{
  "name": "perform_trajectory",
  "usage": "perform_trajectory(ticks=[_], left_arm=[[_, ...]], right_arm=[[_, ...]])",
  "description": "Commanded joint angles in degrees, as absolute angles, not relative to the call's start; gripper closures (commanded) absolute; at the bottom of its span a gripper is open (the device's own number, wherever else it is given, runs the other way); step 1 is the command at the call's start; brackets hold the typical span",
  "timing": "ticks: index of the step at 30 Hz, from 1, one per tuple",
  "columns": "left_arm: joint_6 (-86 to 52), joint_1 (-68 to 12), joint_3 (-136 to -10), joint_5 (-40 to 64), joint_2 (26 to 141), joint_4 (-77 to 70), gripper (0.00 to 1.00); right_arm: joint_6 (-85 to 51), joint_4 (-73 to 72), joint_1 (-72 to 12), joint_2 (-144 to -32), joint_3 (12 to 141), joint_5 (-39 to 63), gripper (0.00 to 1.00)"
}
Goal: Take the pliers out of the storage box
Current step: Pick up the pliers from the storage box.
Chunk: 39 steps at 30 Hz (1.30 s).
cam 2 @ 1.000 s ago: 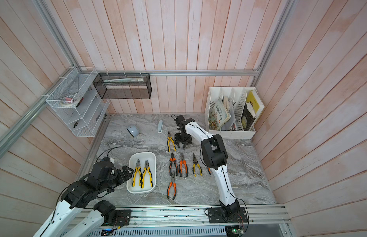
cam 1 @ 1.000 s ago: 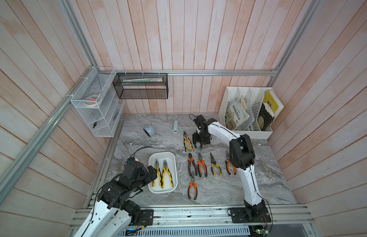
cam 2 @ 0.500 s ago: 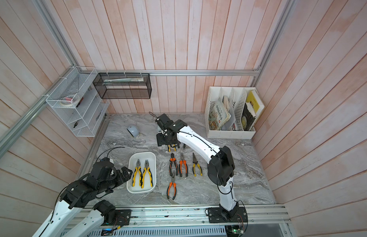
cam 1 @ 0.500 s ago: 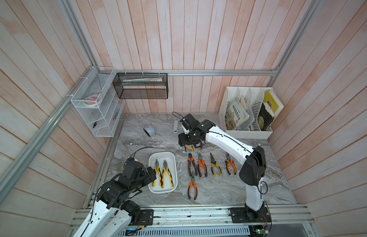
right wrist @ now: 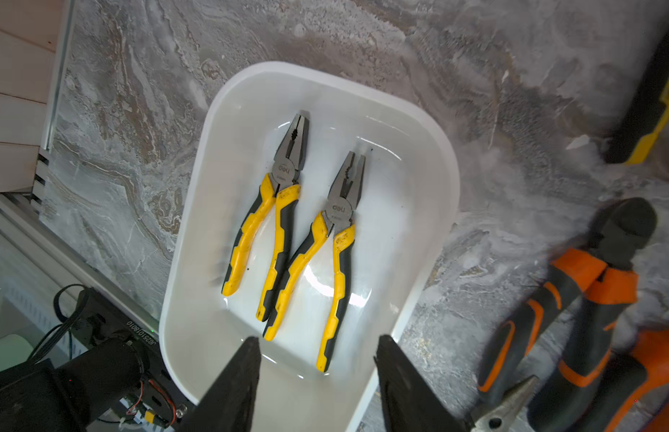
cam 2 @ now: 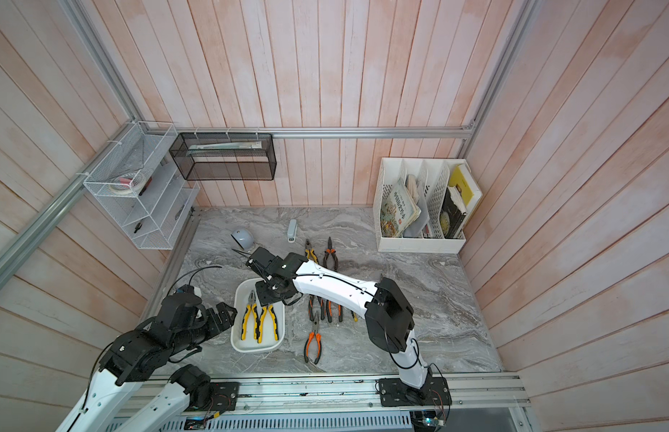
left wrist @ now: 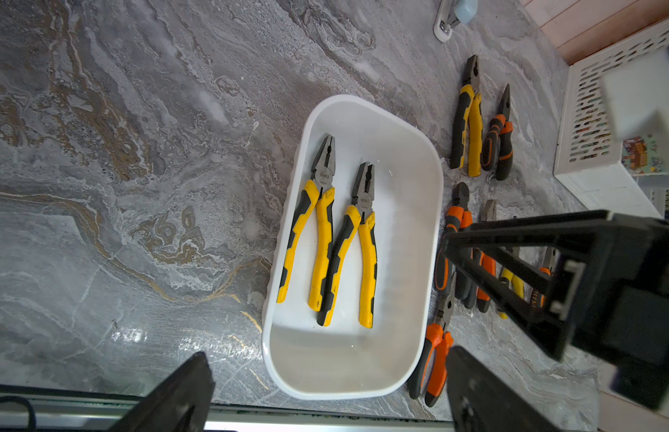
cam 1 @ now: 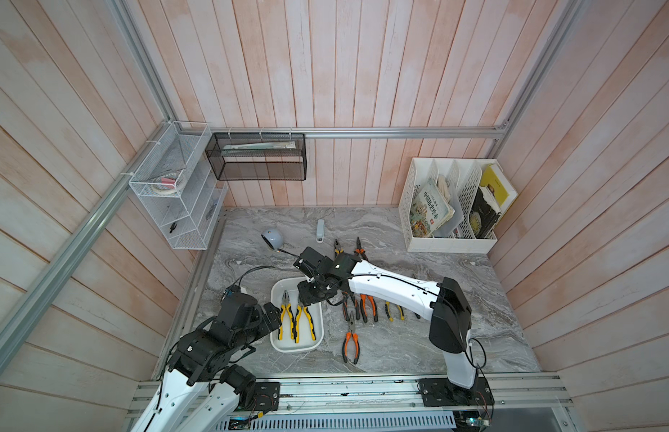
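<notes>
The right claw (right wrist: 318,338) hangs spread, empty, over the storage box (right wrist: 452,175) with two pliers (right wrist: 284,171) inside; the left claw (left wrist: 327,353) gapes wide

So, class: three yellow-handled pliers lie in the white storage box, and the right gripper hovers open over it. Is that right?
No. Two yellow-handled pliers lie in the storage box, not three, as the right wrist view shows. The right gripper does hover open over it.

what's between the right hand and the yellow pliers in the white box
Nothing visible. The right hand hangs over the storage box with its jaws apart and empty. Both yellow pliers lie uncovered on the box floor, side by side, with no lid or other tool over them.
</notes>
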<state>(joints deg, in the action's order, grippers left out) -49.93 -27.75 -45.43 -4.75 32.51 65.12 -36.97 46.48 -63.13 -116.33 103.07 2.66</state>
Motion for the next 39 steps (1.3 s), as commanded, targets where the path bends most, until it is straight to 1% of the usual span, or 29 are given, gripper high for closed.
perform_trajectory(ticks=[1,10,16,22,27,31,39], left_arm=[[-49.1,-27.4,-47.1,-5.8,31.9,66.3,0.00],[-48.3,-27.4,-47.9,-6.3,32.1,66.1,0.00],[-48.5,-27.4,-47.8,-6.2,31.8,66.1,0.00],[-49.0,-27.4,-46.9,-5.9,31.0,66.1,0.00],[-49.0,-27.5,-46.6,-5.8,30.8,66.2,0.00],[-49.0,-27.5,-46.8,-6.0,30.7,66.5,0.00],[-49.4,-27.4,-46.4,-5.8,30.7,66.0,0.00]], right_arm=[[-38.0,45.4,-64.8,-119.5,101.5,4.4,0.50],[-39.5,43.0,-66.5,-123.1,97.5,6.8,0.51],[-39.9,43.4,-66.5,-124.4,96.9,6.0,0.53],[-39.0,49.0,-67.1,-128.7,101.1,2.3,0.53],[-39.1,51.6,-67.3,-131.7,104.1,1.3,0.53],[-39.5,53.0,-67.6,-131.3,106.2,0.0,0.53],[-39.6,54.1,-67.6,-131.3,109.8,0.5,0.54]])
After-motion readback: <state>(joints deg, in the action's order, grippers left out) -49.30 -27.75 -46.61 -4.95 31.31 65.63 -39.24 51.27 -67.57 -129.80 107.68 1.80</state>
